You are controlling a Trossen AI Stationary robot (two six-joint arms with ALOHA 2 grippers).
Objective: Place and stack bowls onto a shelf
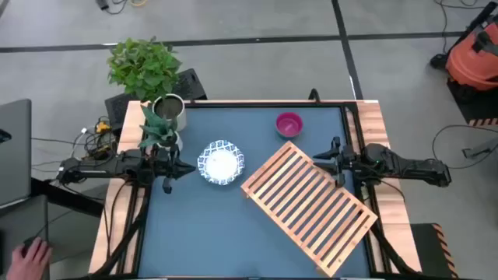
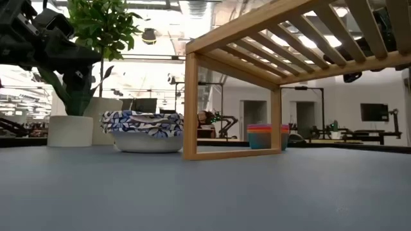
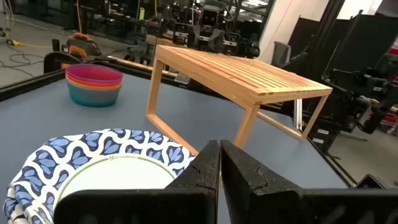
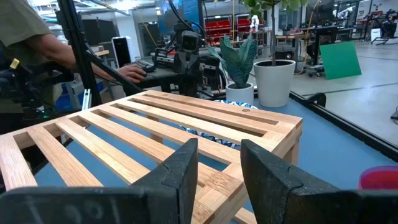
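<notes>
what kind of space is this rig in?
Looks like a robotics lab or open workshop: more robot arms on benches behind the table, monitors along the far wall, an orange shop vacuum on the concrete floor.

High view: overhead, straight down on whole counter (image 1: pixel 194 225). Low view: counter height, level, close under shelf (image 2: pixel 282 38). Left wrist view: close over patterned bowl (image 3: pixel 93 162), facing shelf. Right wrist view: just above shelf slats. All 4 share the shelf.
</notes>
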